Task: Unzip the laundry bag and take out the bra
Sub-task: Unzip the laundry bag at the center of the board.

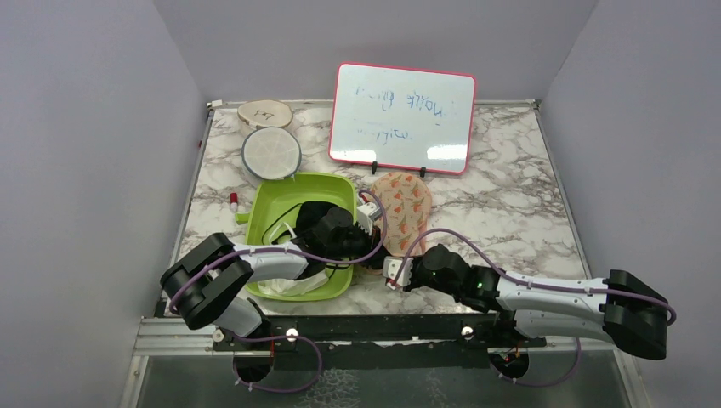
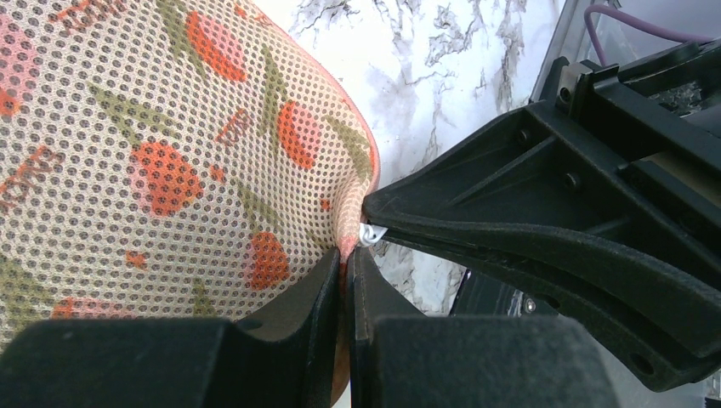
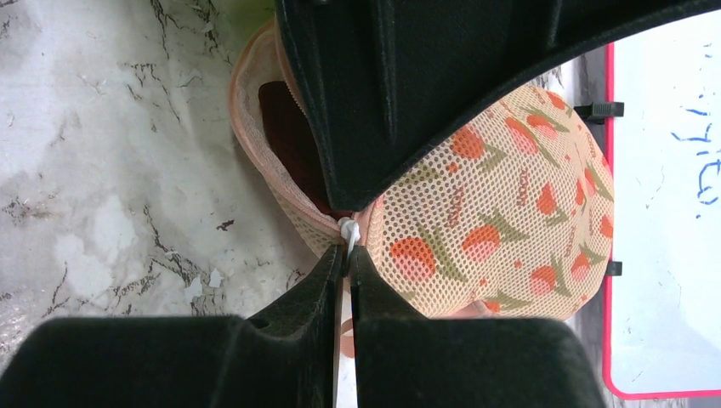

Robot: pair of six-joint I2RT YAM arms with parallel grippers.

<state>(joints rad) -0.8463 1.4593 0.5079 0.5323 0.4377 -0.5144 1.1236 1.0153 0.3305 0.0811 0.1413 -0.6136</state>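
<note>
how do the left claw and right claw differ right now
The left claw pinches the mesh edge of the laundry bag; the right claw pinches the white zipper pull. The left claw's arm crosses the green tub; the right claw's arm stays over the table. Both are shut on the same bag.

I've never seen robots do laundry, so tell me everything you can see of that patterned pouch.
The laundry bag is a rounded peach mesh pouch printed with orange-red flowers and green leaves. It lies on the marble table, beside the green tub, in front of the whiteboard. Its zipper is partly open, showing the dark maroon bra inside. The left gripper pinches its seam; the right gripper pinches the white zipper pull.
</note>
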